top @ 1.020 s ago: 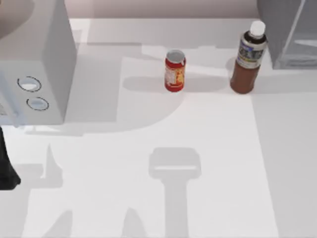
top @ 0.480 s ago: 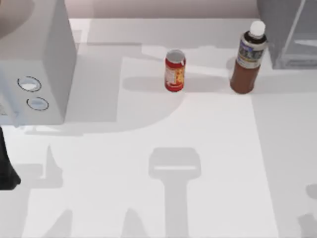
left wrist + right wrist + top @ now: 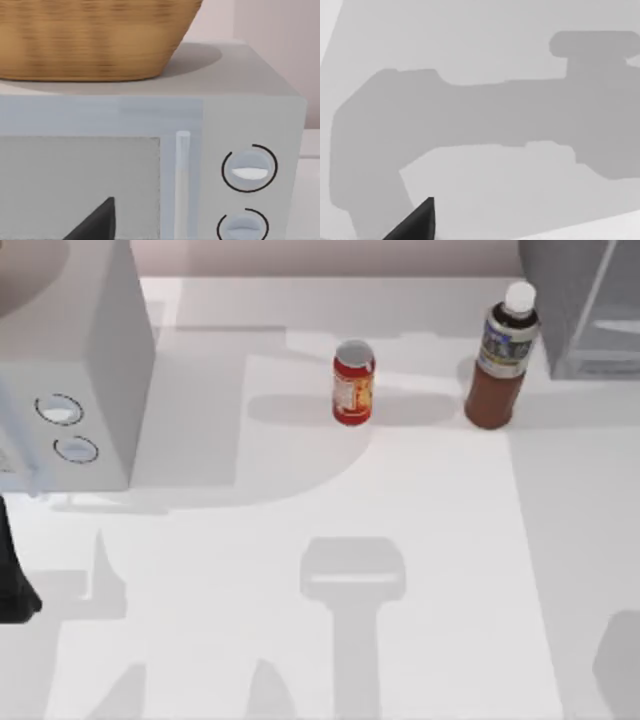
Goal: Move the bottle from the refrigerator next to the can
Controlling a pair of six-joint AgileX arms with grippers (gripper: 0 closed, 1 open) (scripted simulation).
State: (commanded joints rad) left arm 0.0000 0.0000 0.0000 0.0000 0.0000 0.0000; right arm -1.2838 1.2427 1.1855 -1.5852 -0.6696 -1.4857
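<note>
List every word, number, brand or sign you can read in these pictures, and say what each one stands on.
None can be read.
Bottle: blue-grey label with light marks, too blurred to read.
Can: yellow-orange label with print, too small to read.
White box: two round dials, no lettering or numbers by them.
Refrigerator: no text to be seen.

Matte black left arm (image 3: 12, 580); one dark, pointed claw finger tip (image 3: 95, 222), likewise (image 3: 415, 222).
</note>
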